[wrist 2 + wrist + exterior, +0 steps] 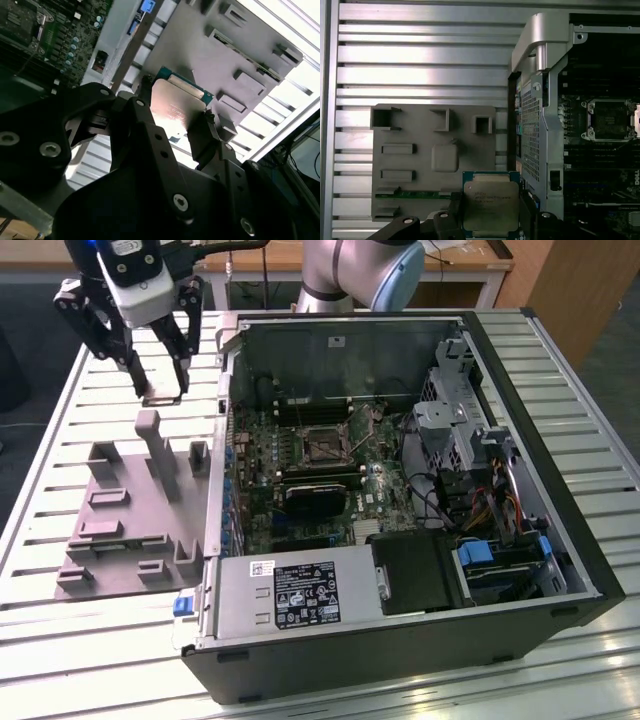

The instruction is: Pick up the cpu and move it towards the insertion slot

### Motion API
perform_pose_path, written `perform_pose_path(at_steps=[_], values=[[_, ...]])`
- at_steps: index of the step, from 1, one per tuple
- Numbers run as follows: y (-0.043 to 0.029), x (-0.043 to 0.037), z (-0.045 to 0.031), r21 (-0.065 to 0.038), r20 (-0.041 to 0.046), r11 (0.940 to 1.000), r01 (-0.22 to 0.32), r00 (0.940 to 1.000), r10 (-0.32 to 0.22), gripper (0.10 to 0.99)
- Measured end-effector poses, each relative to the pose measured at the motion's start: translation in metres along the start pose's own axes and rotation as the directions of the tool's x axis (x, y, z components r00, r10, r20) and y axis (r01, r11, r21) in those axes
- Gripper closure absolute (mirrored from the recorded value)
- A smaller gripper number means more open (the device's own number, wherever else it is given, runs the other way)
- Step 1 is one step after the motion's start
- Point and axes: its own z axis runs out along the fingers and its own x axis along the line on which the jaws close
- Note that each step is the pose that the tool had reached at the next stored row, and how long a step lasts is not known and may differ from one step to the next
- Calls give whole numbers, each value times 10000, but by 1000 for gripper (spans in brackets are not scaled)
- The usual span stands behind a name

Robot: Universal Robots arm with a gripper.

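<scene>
Second wrist view: black fingers pinching thin square silver-topped cpu by opposite edges, clear of grey plastic fixture plate on slatted metal table. Probably light, stiff, slick-lidded, fragile underneath: edge hold only. Silver-framed square insertion slot well apart, inside open computer case.

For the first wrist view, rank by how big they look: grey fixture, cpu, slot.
1. Fixture, plainly largest.
2 and 3, unsure: the cpu looks bigger than the slot, but it sits in the tool, close to the camera, so I will not rank them.
</scene>
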Motion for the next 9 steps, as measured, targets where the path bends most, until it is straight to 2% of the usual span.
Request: perform_pose_path(at_steps=[9], values=[[2,-309,6,-1,0,10000,-1,10000,1,549]])
